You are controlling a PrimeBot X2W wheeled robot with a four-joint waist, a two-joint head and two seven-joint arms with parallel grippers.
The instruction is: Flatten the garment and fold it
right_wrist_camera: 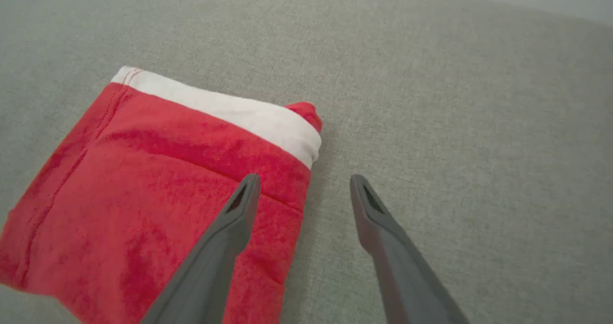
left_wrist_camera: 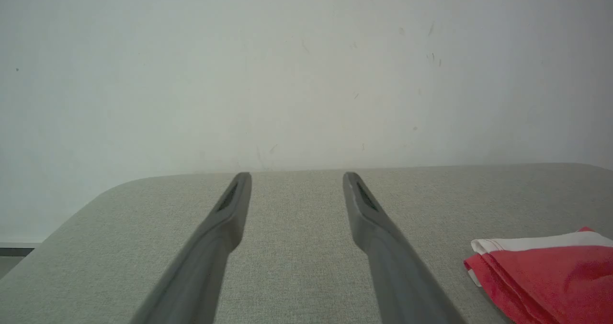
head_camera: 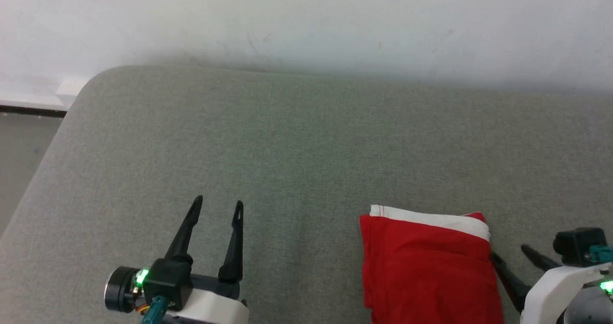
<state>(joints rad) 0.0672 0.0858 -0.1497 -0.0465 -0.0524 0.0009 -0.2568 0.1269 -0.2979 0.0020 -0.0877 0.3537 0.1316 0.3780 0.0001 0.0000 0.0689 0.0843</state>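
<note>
Garment (head_camera: 426,271) lies folded on grey fabric surface (head_camera: 287,147), white wall (head_camera: 306,17) behind.

**A:** Soft, even light, moderately bright. No glare anywhere on the grey woven fabric surface (head_camera: 297,142).

**B:** Shadows?

**A:** Faint ones. A dim band lies along the plain white wall (head_camera: 306,22) where it meets the surface, well beyond the left gripper (head_camera: 219,201). A thin one edges the bright red folded thin-fabric garment (right_wrist_camera: 158,185), just to the left of the right gripper (right_wrist_camera: 304,178).

**B:** Focus?

**A:** The head view is fairly sharp. In both wrist views the long dark fingers (left_wrist_camera: 210,247) blur toward the bottom edge.

**B:** Distortion?

**A:** Ahead of the left gripper, the surface's far edge bows. The red looks oversaturated and blotchy. Small green lights (head_camera: 141,277) glow behind each gripper.
</note>
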